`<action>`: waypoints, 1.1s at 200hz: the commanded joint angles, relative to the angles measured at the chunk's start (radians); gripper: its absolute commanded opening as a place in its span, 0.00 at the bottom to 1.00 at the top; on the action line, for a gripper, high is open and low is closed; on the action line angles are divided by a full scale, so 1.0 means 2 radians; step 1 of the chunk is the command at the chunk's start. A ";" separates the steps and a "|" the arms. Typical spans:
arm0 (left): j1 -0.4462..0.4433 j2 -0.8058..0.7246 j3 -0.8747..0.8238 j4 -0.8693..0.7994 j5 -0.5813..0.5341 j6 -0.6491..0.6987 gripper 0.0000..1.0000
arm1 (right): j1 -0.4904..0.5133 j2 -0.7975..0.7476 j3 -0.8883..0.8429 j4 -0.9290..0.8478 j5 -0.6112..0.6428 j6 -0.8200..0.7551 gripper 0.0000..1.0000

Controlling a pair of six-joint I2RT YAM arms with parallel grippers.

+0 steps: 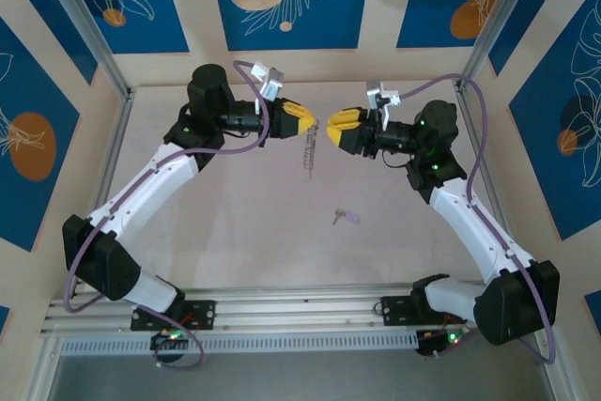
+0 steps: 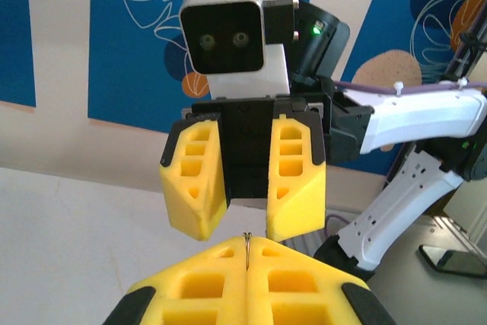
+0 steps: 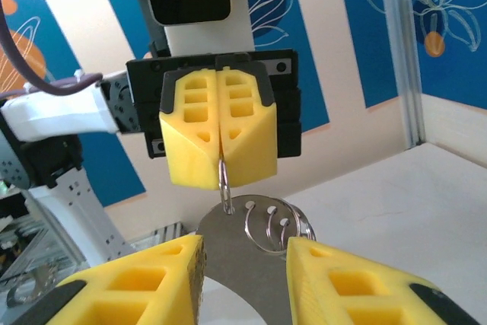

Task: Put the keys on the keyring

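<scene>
Keyring, a pale silvery oval loop with a comb-like fringe (image 1: 310,150), hangs mid-air, pinched in the clamped left gripper (image 1: 310,123). Right gripper (image 1: 332,131) faces it, jaws parted, empty. Tiny lilac-headed silvery key (image 1: 346,218) lies on the pale table (image 1: 235,232), well apart. Advice: right arm descends and pinches the key's head, leaving the shaft free.

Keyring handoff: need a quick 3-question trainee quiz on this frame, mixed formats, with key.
1. True or false: the key lies on the table, apart from both claws.
2. Which claw pinches the keyring? A) left claw B) right claw C) neither
3. Fill in: the right claw's jaws stand ____.
Key: 1 true; 2 A; 3 open.
</scene>
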 commanded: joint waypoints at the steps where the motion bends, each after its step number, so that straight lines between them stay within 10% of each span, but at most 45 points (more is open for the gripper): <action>1: 0.001 -0.003 0.024 -0.066 0.022 0.057 0.00 | 0.000 0.006 0.022 -0.013 -0.031 -0.015 0.35; 220: -0.010 0.010 0.017 -0.012 0.042 0.015 0.00 | 0.032 0.059 0.048 0.024 -0.009 -0.001 0.31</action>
